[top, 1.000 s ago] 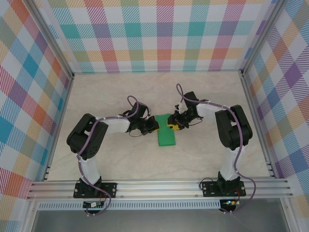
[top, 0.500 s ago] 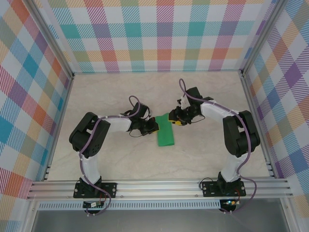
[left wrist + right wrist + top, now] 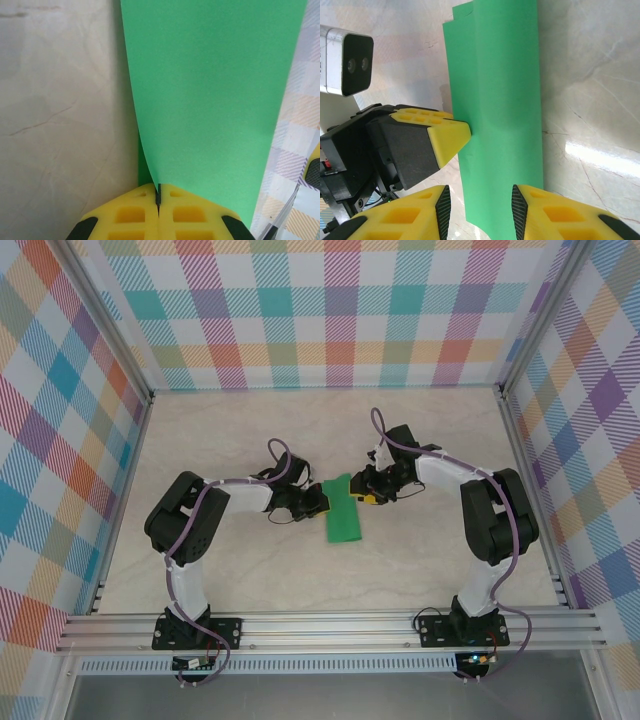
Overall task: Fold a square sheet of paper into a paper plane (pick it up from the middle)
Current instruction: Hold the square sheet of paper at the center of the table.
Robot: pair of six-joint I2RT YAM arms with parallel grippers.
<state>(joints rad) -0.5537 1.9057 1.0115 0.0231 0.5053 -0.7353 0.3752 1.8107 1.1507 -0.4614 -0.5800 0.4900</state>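
The square sheet of paper [image 3: 344, 517] is bright green and folded into a long narrow strip, not a pointed paper plane. It lies mid-table with its far end raised. My left gripper [image 3: 322, 498] is shut on the strip's left edge. In the left wrist view the paper [image 3: 210, 90] rises out of the closed yellow fingertips [image 3: 145, 210]. My right gripper [image 3: 360, 494] stands open at the strip's far right side. In the right wrist view its jaws [image 3: 480, 210] straddle the paper [image 3: 495, 90] without pressing it. The left fingers [image 3: 447, 136] touch the sheet's edge there.
The pale marble tabletop [image 3: 230, 440] is ringed by plaid walls and aluminium rails [image 3: 330, 628]. Both arm bases sit at the near edge. The two grippers are close together over the paper.
My right gripper has opened a little wider and shifted slightly toward the far side; its elbow swung right. The strip's far end tilted a bit. The left gripper held still.
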